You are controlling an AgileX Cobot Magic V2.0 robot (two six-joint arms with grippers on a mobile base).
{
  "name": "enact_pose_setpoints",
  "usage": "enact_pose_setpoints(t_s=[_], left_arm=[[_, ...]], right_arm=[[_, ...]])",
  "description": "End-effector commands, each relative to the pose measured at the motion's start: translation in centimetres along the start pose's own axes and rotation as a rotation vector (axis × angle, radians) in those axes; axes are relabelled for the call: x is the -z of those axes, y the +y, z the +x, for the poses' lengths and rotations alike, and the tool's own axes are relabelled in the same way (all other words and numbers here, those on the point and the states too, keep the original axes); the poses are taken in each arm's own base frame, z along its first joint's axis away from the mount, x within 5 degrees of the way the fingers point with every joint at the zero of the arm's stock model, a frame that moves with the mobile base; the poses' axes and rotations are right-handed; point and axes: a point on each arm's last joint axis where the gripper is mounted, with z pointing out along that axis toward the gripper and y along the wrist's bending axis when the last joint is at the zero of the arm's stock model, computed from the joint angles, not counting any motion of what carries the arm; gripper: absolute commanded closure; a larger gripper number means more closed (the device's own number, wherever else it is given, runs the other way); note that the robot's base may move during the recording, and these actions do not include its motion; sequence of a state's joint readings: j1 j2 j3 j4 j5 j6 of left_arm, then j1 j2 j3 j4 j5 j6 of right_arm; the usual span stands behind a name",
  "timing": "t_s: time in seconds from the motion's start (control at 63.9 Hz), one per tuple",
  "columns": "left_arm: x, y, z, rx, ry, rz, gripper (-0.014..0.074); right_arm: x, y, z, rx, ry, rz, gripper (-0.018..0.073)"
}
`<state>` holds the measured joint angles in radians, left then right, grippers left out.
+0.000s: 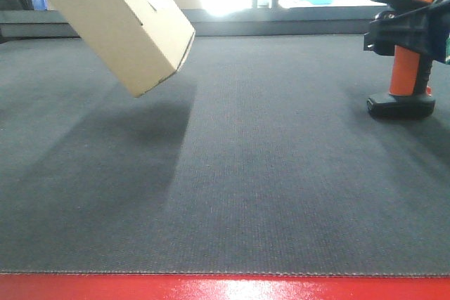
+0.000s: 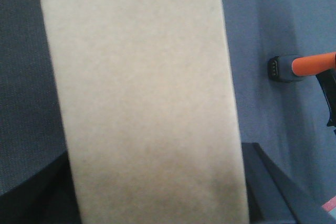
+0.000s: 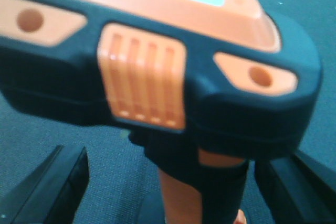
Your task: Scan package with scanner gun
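The package, a plain tan cardboard box [image 1: 116,15], hangs tilted in the air at the upper left. It fills the middle of the left wrist view [image 2: 142,93]. My left gripper [image 2: 157,203] is shut on it, with a dark finger on each side. The orange-and-black scanner gun [image 1: 404,68] stands upright at the right with its base on the dark mat. In the right wrist view its head [image 3: 157,66] is very close. My right gripper [image 3: 173,192] straddles the handle with the jaws wide. There is a clear gap between the handle and the left finger [image 3: 58,187].
A dark grey mat [image 1: 246,173] covers the table, with a red strip [image 1: 225,287] along its near edge. The box's shadow falls on the mat at the left. Bright windows and shelves stand behind the far edge. The scanner's base also shows in the left wrist view [image 2: 286,68].
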<state>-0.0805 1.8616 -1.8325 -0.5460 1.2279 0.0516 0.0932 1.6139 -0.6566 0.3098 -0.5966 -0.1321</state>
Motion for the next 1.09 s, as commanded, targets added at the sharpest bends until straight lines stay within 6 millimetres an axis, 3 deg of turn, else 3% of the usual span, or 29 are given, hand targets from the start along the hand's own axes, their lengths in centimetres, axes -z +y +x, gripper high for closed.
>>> enact_pose_setpoints(t_s=[0.0,0.203,0.297,0.626,0.845,1.079], left_arm=[[0.5,-0.7,0.0,-0.008,-0.019,0.019,0.0707],[0.5,-0.7,0.0,-0.008,-0.019,0.019,0.0707],[0.5,-0.7,0.0,-0.008,-0.019,0.019,0.0707],[3.6,-0.1,0.6,-0.120,-0.075,-0.212,0.0707],[4.4,1.1,0.5,-0.176,-0.080,-0.376,0.0707],[2.5,3.5,0.3,-0.198,-0.006,-0.509,0.0707]], right_arm=[[0.2,-0.2,-0.4,-0.011,-0.016,0.008,0.0018],[1.4,-0.1,-0.9,-0.038,0.033,-0.004,0.0023],[2.8,-0.2,-1.7,-0.049,0.019,-0.013,0.0087],[10.1,-0.5,-4.1,-0.079,-0.008,-0.089,0.0725],[15.0,-0.6,-6.4,-0.063,-0.101,-0.151,0.0713],[19.5,-0.9,-7.4,-0.026,-0.190,-0.194,0.0713]])
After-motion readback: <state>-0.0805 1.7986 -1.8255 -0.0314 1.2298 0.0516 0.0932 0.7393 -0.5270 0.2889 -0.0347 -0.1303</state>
